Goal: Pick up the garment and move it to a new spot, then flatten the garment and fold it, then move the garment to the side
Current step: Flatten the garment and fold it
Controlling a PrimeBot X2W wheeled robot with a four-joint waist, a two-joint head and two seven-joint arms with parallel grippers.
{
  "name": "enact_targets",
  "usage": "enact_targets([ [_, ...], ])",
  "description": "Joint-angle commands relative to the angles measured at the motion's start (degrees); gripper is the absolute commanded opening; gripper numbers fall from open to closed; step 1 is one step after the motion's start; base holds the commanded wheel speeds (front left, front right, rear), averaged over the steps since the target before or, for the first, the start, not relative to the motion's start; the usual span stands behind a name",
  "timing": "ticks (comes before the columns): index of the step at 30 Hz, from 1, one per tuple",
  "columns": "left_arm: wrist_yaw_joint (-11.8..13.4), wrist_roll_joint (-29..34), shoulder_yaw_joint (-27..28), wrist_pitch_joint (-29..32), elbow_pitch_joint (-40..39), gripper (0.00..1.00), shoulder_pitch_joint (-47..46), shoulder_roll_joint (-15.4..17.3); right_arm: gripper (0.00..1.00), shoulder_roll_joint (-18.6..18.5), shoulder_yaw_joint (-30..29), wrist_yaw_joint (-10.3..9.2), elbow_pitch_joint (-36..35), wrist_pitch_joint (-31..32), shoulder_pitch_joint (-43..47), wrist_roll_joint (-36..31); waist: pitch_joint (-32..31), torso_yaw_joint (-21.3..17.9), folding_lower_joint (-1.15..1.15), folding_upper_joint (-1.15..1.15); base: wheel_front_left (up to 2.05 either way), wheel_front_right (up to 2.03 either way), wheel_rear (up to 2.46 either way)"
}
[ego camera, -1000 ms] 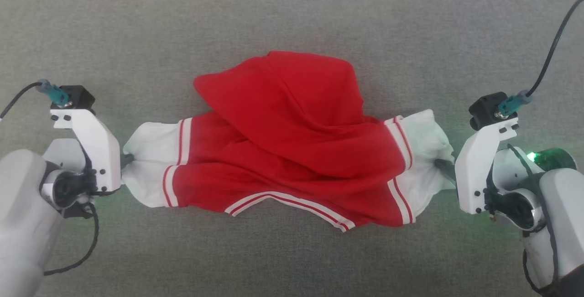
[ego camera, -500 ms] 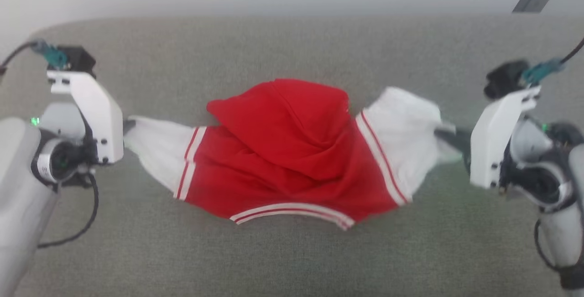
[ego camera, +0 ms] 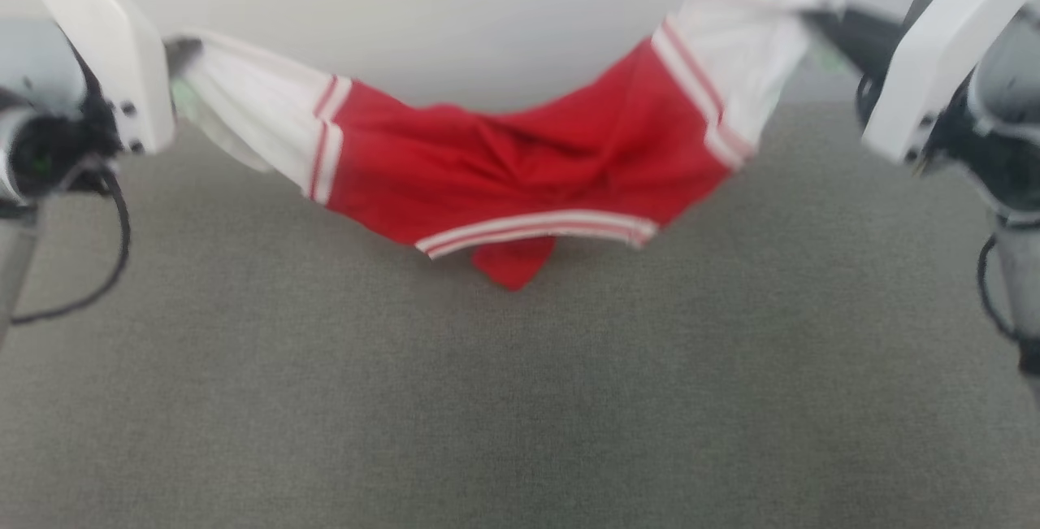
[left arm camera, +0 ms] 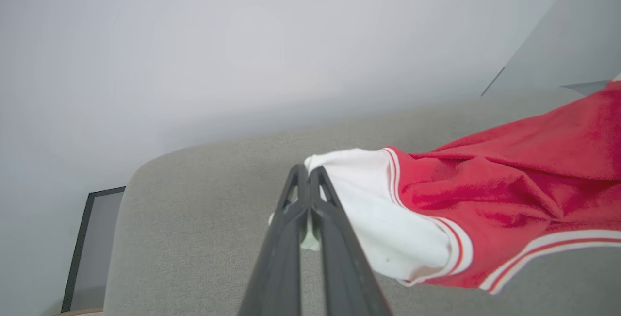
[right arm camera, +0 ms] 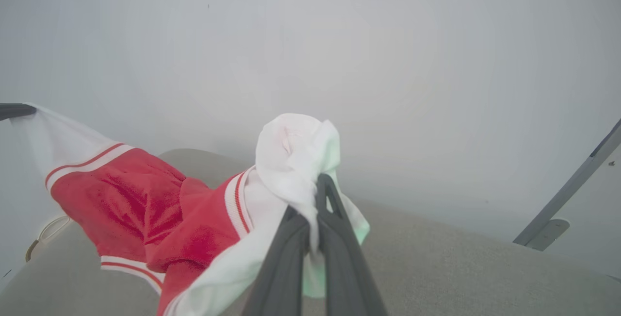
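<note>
Left gripper [ego camera: 183,51] shut on white sleeve end [ego camera: 244,98]. Red shirt [ego camera: 520,163] hangs slung between arms, sagging over grey cushion [ego camera: 520,399]. Right gripper [ego camera: 812,19] pinches bunched opposite sleeve [ego camera: 756,33]. Risk: thin fabric slips from pinch if arms spread further.

A grey woven upholstered surface [ego camera: 520,399] with a rounded corner spreads below a plain, pale grey wall [ego camera: 455,17]. A dark-framed panel [left arm camera: 92,243] stands beside it (what it is stays unclear). A slanted grey metal bar [right arm camera: 577,178] crosses the wall. The light is soft and even.
</note>
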Motion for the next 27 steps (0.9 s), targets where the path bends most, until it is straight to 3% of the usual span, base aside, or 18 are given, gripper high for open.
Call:
enact_targets([
  [1, 0.2, 1.2, 0.2, -0.5, 0.2, 0.00, -1.2, 0.1, 0.00, 0.0, -0.3, 0.00, 0.9, -1.0, -1.4, -0.3, -0.8, -0.2, 0.00, 0.00, 0.00, 0.00, 0.00],
  [12, -1.5, 4.7, 0.3, -5.8, 5.3, 0.00, -8.2, -0.1, 0.00, -2.4, 0.5, 0.00, 13.6, -6.2, -7.8, -5.4, -2.3, -0.1, 0.00, 0.00, 0.00, 0.00, 0.00],
  [22, -3.5, 5.1, 0.5, -9.7, 7.7, 0.00, -9.9, -0.9, 0.00, -3.2, 1.7, 0.00, 15.6, -7.8, -8.7, -3.9, -0.8, 0.3, 0.00, 0.00, 0.00, 0.00, 0.00],
  [27, -4.5, 6.1, 0.9, -13.7, 9.3, 0.00, -13.1, -2.1, 0.00, -2.1, 1.7, 0.00, 16.6, -14.0, -12.3, -6.6, 3.2, 0.5, 0.00, 0.00, 0.00, 0.00, 0.00],
])
